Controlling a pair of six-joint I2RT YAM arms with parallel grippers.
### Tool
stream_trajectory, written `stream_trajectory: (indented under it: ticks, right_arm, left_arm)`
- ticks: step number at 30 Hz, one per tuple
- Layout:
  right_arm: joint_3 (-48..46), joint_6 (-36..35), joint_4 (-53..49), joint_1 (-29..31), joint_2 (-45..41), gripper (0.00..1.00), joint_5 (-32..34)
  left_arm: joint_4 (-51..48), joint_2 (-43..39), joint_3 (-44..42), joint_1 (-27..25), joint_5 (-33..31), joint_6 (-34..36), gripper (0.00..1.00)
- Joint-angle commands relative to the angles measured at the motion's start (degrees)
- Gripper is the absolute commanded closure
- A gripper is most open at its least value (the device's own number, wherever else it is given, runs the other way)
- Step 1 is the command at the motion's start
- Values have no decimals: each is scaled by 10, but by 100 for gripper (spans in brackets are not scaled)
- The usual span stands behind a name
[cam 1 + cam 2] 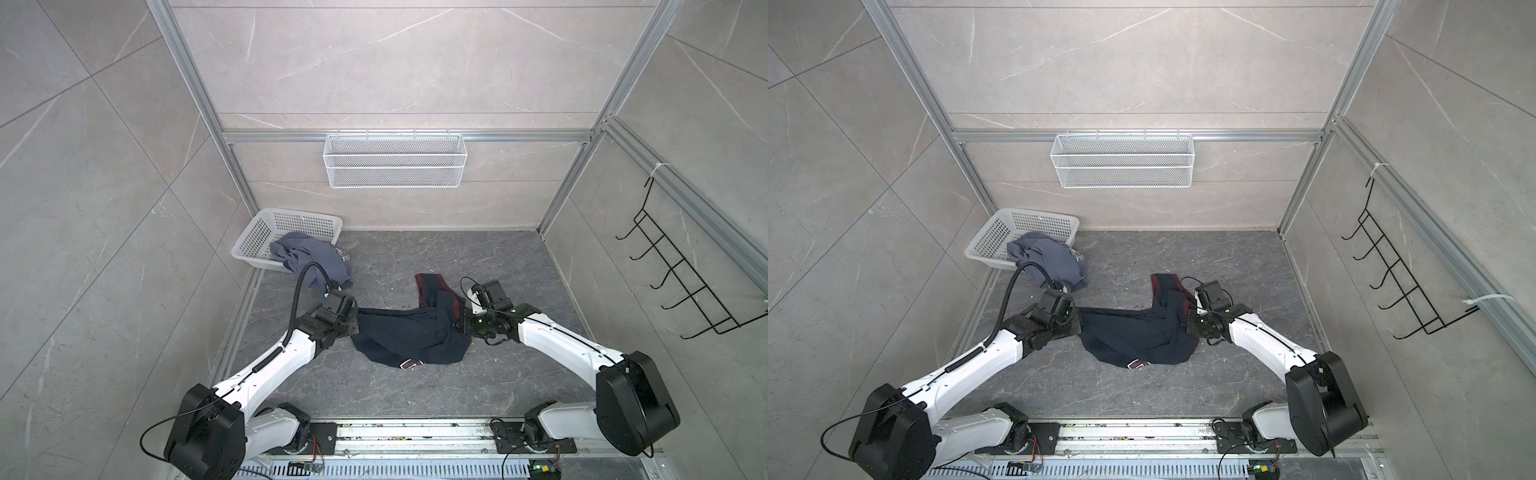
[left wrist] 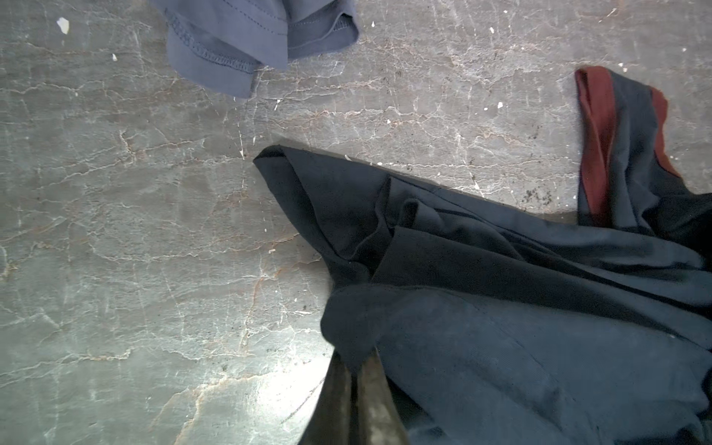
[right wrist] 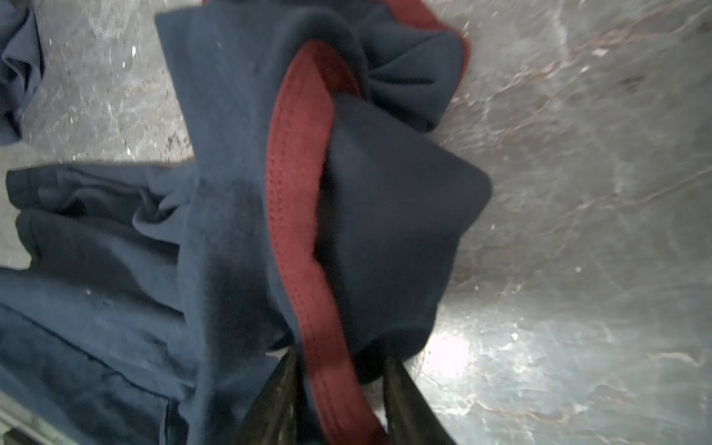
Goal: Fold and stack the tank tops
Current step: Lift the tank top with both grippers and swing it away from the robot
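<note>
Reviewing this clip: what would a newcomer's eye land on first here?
The navy tank top is strung mid-table between both arms: the left end effector pinches one corner, the right end effector straddles its red-trimmed edge. At back left, the blue-grey tank top spills from the white basket.

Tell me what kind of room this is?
Probably a pretend laundry corner built for robot practice: tiled walls, a white laundry basket with a blue-grey tank top spilling out, and two robot arms.

White perforated basket [image 1: 291, 226] in the far-left corner; mesh tray [image 1: 395, 160] on wall.
</note>
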Motion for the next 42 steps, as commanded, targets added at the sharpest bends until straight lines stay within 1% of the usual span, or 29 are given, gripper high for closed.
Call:
stream_trajectory:
  ticks: [1, 3, 5, 7, 8, 10, 11, 21, 23, 25, 27, 28, 30, 33, 35, 38, 42]
  right_arm:
    - [-14, -4, -3, 0, -16, 59, -16]
    - [-18, -7, -13, 0, -29, 47, -19]
    - [-21, -11, -28, 0, -47, 41, -24]
    - [-24, -11, -37, 0, -59, 40, -33]
    - [-29, -11, -36, 0, -67, 42, -42]
    - [-39, -10, -26, 1, -78, 46, -62]
    - [-42, -9, -22, 0, -82, 49, -66]
    - [-17, -12, -52, 0, -110, 80, -58]
    - [-6, -11, -65, 0, -117, 89, -54]
    - [7, -6, -80, 0, -128, 100, -43]
    - [28, -1, -99, 0, -145, 100, -27]
    - [49, 1, -120, 0, -159, 100, -10]
    - [110, -5, -176, 0, -189, 100, 50]
    - [246, -25, -263, -1, -224, 100, 180]
    - [345, -40, -300, -1, -233, 100, 240]
    - [441, -63, -304, -1, -240, 100, 242]
    - [522, -73, -322, -1, -224, 100, 235]
  left_arm:
    - [1, 7, 13, -1, -20, -4, 100]
    - [2, 9, 14, -1, -20, -4, 100]
    - [2, 12, 14, -1, -21, -4, 100]
    - [2, 15, 13, -1, -23, -4, 100]
    - [2, 15, 13, -1, -23, -4, 100]
    - [4, 16, 13, -1, -23, -3, 100]
    - [4, 15, 13, -1, -23, -3, 100]
    - [-20, 9, 27, -1, -45, 4, 100]
    - [-26, 7, 33, 0, -48, 6, 100]
    - [-30, 2, 45, 0, -48, 12, 100]
    - [-36, -4, 66, 3, -48, 22, 100]
    - [-45, -8, 82, 6, -50, 28, 100]
    - [-69, -18, 129, 13, -64, 47, 100]
    - [-93, -46, 217, 27, -81, 85, 100]
    - [-96, -67, 284, 28, -87, 110, 100]
    - [-87, -102, 361, 28, -74, 132, 100]
    - [-69, -136, 406, 28, -35, 153, 100]
